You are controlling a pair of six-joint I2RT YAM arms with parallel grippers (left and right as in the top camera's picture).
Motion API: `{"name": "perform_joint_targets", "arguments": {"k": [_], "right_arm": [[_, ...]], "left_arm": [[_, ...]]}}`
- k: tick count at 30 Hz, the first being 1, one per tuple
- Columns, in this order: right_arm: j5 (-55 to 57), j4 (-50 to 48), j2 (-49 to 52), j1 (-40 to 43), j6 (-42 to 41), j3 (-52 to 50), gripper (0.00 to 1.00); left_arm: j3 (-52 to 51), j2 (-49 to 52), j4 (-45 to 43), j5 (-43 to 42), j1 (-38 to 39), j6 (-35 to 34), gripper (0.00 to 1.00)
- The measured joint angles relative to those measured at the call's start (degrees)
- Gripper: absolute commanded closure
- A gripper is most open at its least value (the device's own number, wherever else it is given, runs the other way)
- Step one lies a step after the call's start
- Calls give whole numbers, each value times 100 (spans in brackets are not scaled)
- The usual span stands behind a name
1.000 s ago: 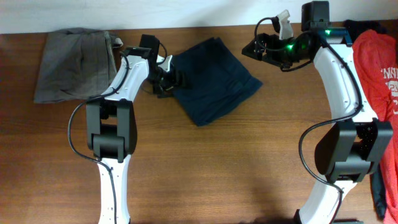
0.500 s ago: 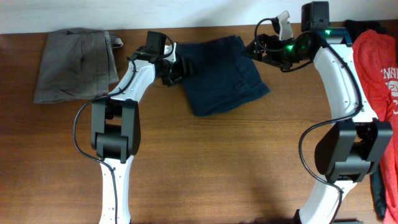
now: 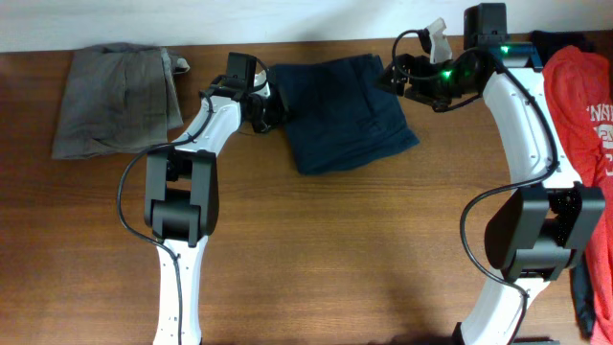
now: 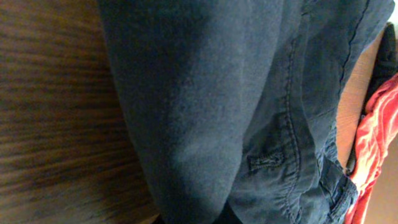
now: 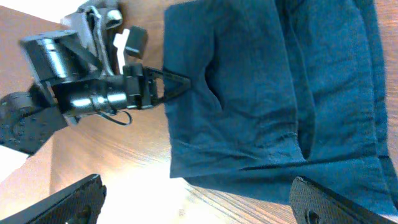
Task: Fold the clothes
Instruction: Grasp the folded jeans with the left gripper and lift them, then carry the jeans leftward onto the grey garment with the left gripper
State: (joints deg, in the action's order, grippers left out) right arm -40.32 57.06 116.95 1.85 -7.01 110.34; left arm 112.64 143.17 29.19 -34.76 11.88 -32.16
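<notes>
Navy cotton, a folded pair of trousers or shorts by the seams and waistband, is the piece in hand: the navy garment [image 3: 340, 115] lies flat on the wooden table [image 3: 335, 249], near its far edge. We judge it soft and light, with no stiffness of its own. It will sag and slide on the smooth wood, and its stacked layers can shear apart if dragged. The stitched seams and hem are the firmer places to take hold, better than the loose middle.

The left gripper [image 3: 270, 108] sits at the garment's left edge with its fingers pressed together on that edge, pinching the cloth as far as we can tell. The right gripper [image 3: 391, 75] hangs well above the table, near the garment's far right corner, fingers spread wide and holding nothing.

We count at least four garments. One is the navy one. One is a grey-khaki garment [image 3: 115, 96], well to the left of it and already bundled flat. One is a red T-shirt [image 3: 579, 105] with white lettering, well to its right, with a black one under it. We count two arms, with one gripper each.
</notes>
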Motion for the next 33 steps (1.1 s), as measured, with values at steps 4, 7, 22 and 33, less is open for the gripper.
{"name": "perform_joint_targets", "arguments": {"k": [4, 7, 22, 33], "right_arm": [[192, 83, 0, -2, 2, 0, 1], [267, 114, 0, 0, 2, 0, 1], [586, 214, 0, -2, 13, 0, 1], [586, 302, 0, 0, 17, 0, 1]], "left_arm": [[20, 0, -59, 2, 0, 249, 100], [197, 15, 44, 37, -24, 540, 100], [2378, 96, 1694, 695, -1104, 1899, 100], [2793, 96, 1891, 1086, -1397, 2476, 100]]}}
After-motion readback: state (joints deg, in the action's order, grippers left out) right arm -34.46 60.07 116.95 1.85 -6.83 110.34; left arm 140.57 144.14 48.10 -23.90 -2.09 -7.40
